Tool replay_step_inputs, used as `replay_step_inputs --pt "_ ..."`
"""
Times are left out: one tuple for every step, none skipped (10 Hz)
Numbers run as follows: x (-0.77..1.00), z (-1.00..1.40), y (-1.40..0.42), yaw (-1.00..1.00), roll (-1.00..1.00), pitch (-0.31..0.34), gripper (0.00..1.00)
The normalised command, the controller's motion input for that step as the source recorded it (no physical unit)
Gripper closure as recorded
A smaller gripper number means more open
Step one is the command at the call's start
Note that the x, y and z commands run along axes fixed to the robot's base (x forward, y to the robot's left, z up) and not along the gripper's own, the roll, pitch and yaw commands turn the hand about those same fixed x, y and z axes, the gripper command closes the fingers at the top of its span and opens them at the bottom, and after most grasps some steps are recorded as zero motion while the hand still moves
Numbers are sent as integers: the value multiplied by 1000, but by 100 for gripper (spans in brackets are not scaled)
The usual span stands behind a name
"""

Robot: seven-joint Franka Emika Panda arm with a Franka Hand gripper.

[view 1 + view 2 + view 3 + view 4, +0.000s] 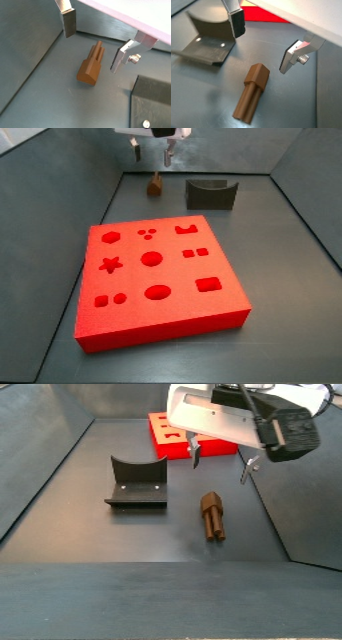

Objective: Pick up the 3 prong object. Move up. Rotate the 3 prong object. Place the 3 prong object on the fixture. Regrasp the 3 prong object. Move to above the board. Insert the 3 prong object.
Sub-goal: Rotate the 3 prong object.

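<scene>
Gripper (218,460) hovered open above the 3 prong object (213,515) — nothing betw. its fingers (69,23). Object lay flat on the floor, just beside the fixture (136,485); board (159,281) sat well apart.

The gripper (219,466) hangs over the far part of the floor, a white housing with a black boxy camera unit on its right side and dark cables running off the top. Its two fingers (68,22) are flat silver plates faced with dark pads, and a small silver screw (304,59) is fastened to one.
</scene>
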Motion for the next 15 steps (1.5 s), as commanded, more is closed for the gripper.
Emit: replay_step_inputs --pt "37 -43 5 1000 22 -27 0" --pt "36 -43 5 1000 27 -33 0" --pt "36 -43 4 1000 34 -42 0" --pt "35 -43 4 979 42 -51 0" --pt "35 -44 4 727 42 -51 0" --pt "33 -45 4 490 42 -50 0" --pt "32 -46 3 278 42 -50 0" --pt "0 -1000 0 0 0 0 0" --pt "9 -1000 4 -49 7 -13 0" --pt "16 -1000 10 -49 16 -23 0" --pt "22 -1000 17 -42 31 -24 0" --pt "27 -1000 20 -38 40 -24 0" --pt "36 -1000 26 -31 59 -21 0" --pt "42 -943 31 -27 80 -20 0" --pt "39 -832 28 -24 91 -20 0"
